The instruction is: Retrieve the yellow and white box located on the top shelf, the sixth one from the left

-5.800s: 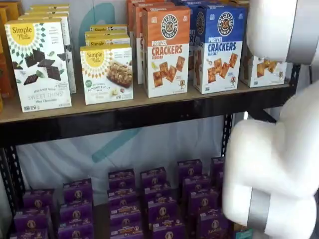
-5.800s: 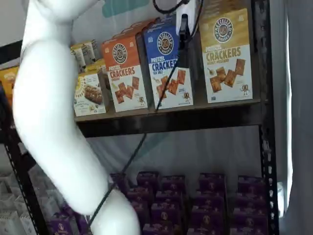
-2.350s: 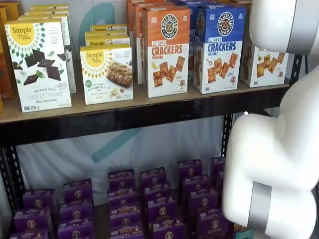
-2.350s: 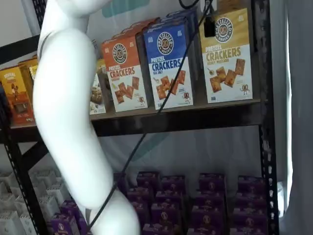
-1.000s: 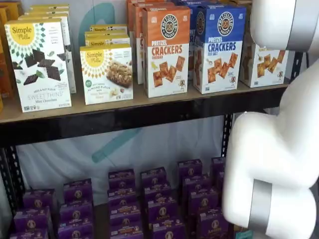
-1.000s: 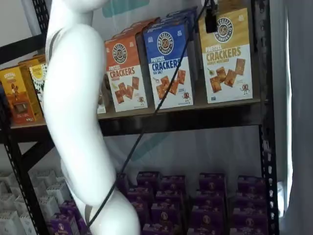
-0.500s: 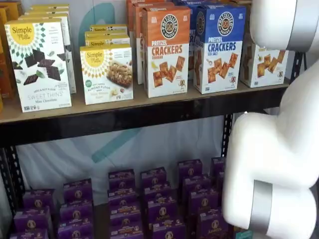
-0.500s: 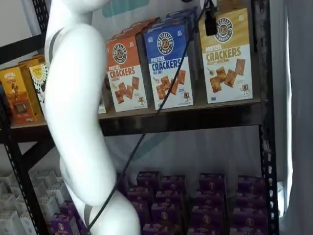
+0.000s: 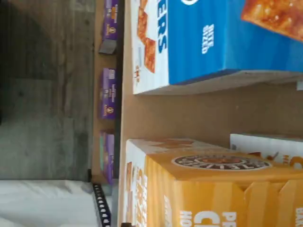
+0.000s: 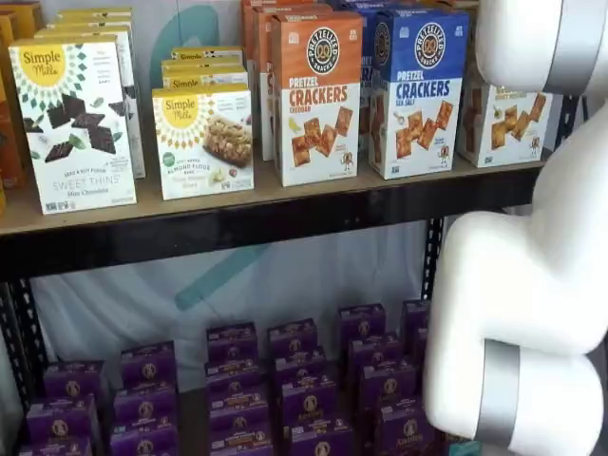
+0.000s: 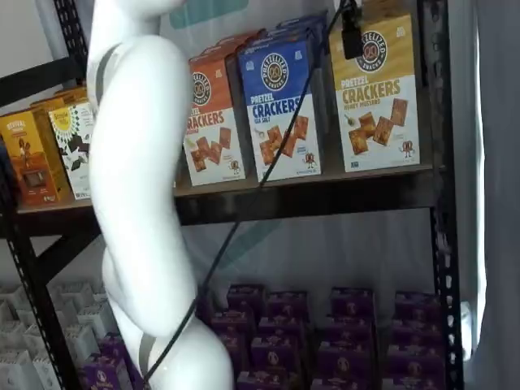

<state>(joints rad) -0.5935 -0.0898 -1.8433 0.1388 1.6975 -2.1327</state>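
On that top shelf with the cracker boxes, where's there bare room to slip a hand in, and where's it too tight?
On the top shelf, bare board shows between the blue box and the yellow and white box; the wrist view shows that gap too. A narrow strip runs in front of the boxes. The orange box and the blue box stand close together, so it is crowded there.
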